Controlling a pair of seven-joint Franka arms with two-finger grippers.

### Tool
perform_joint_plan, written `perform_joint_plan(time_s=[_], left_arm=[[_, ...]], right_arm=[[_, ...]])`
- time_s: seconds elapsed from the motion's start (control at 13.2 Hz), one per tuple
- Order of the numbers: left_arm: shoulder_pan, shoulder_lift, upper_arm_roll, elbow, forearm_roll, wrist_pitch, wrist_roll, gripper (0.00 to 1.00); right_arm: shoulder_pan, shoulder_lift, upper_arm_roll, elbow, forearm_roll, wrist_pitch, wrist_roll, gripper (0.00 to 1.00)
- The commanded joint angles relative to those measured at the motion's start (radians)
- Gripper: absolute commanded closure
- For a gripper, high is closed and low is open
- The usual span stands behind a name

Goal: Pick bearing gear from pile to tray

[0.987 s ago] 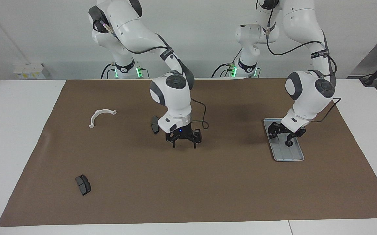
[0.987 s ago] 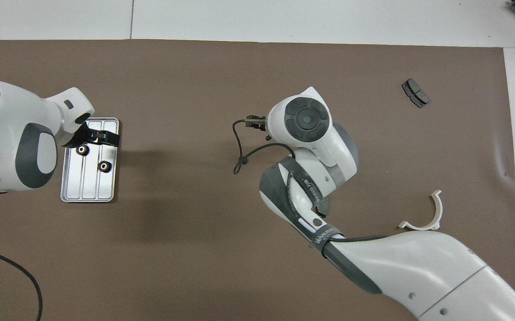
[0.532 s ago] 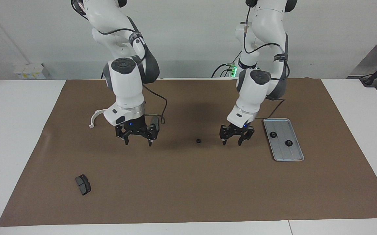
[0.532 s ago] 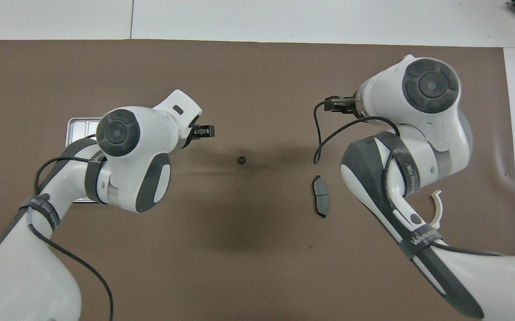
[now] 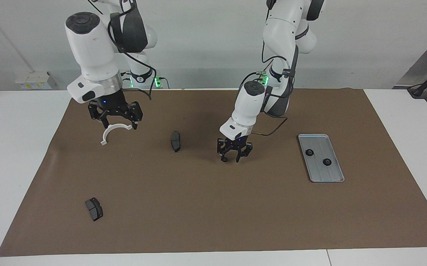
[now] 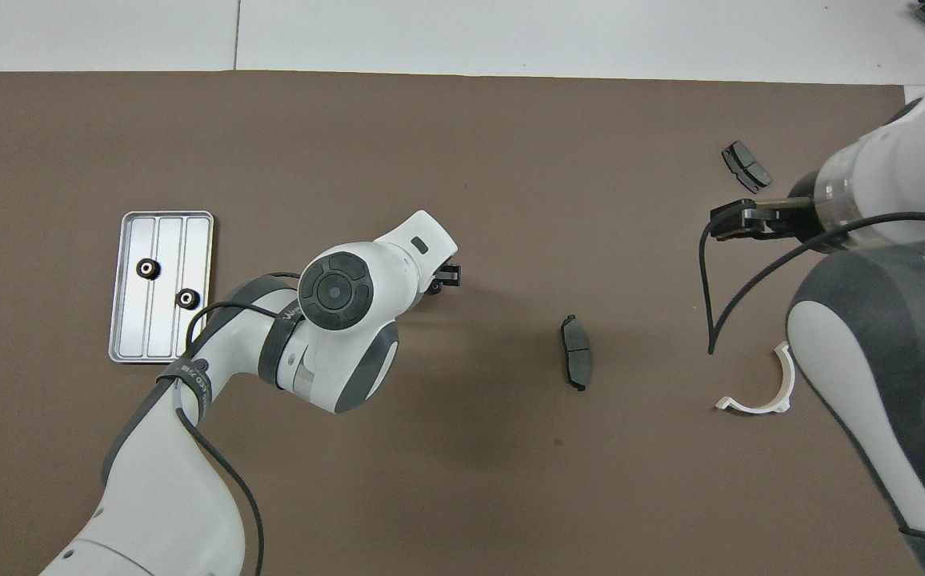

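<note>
On the brown mat covering the tabletop I count 3 gears, 2 brake pads, 1 white half-ring bracket and 1 tray.

Two gears lie in the tray, apart from each other: one nearer the robots, the other farther out. The third gear is on the mat near the middle, well apart from the tray. One brake pad lies mid-mat, toward the right arm's end from that gear. The other brake pad is far from the robots at the right arm's end. The bracket is near the robots at that same end.

Vs half a sec ago, the left hand has moved off the stretch between gear and tray and dropped onto the loose gear. The right hand has left the mid-mat pad and risen to hang between the bracket and the far pad. Gears, pads, bracket and tray haven't shifted.

Left hand is low over the mat with fingers apart, and the loose gear sits right at the fingertip on the right arm's side. It's not pinched yet. Right hand has fingers spread wide and holds nothing.
</note>
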Motion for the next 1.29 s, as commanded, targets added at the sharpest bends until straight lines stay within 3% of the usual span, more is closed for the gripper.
perform_joint_plan(time_s=[0.0,0.15,0.61,0.99,1.22], left_arm=[[-0.034,0.011,0.019,-0.011,0.002,0.023,0.008,0.42],[-0.055,0.016,0.02,-0.013,0.002,0.022,0.008,0.45],[-0.083,0.025,0.023,-0.045,0.004,0.022,0.011,0.47],[-0.084,0.019,0.022,-0.051,0.004,0.005,0.011,0.59],[-0.096,0.016,0.023,-0.056,0.004,-0.004,0.011,0.71]], right_arm=[[-0.041,-0.056,0.009,-0.019,0.03,-0.078,-0.053,0.0],[-0.042,-0.042,0.011,0.051,0.03,-0.156,-0.052,0.0],[-0.047,-0.023,0.011,0.099,0.028,-0.161,-0.053,0.0],[-0.046,-0.023,0.014,0.111,0.03,-0.167,-0.053,0.0],[-0.05,-0.02,0.011,0.124,0.042,-0.19,-0.055,0.0]])
